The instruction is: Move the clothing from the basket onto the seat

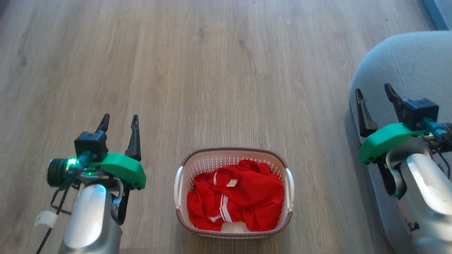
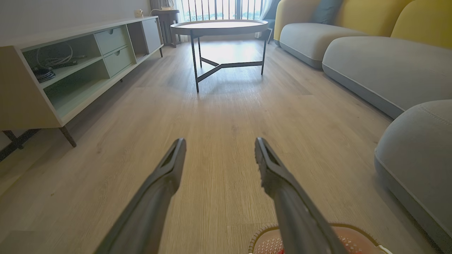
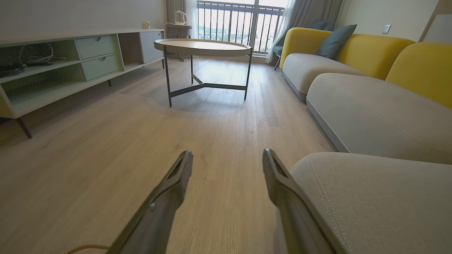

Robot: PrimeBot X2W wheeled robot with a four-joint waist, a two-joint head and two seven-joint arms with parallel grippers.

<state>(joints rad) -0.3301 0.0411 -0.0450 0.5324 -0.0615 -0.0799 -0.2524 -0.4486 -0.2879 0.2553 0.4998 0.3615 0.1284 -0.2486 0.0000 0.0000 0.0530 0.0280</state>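
A small cream plastic laundry basket with perforated walls and a brown woven-look rim [image 1: 233, 151] is sitting on the pale wood-plank floor [image 1: 212, 70], straight ahead of the robot and between its two arms. The bright red garments with white stripe trim [image 1: 247, 197] are lying crumpled inside it, covering most of its bottom, with a small white label [image 1: 232, 182] facing up on the heap.

The left gripper [image 1: 120, 118], with its two long dark fingers, is hanging over bare floor to the left of the basket, apart from it. Its fingers are standing spread with nothing between them.

The right gripper [image 1: 373, 89] is hovering at the rounded corner of the large grey upholstered seat cushion with stitched seams [image 1: 406, 60], which is standing to the right of the basket, apart from it. Its fingers are likewise spread wide and holding nothing. Whether the outer one is touching the cushion I cannot tell.

Farther along the room, a round wooden-topped coffee table on thin dark legs [image 3: 203, 47] is standing on the floor, with a low pale media cabinet [image 3: 70, 60] running along the left wall and a grey-and-yellow sofa [image 3: 367, 113] along the right.
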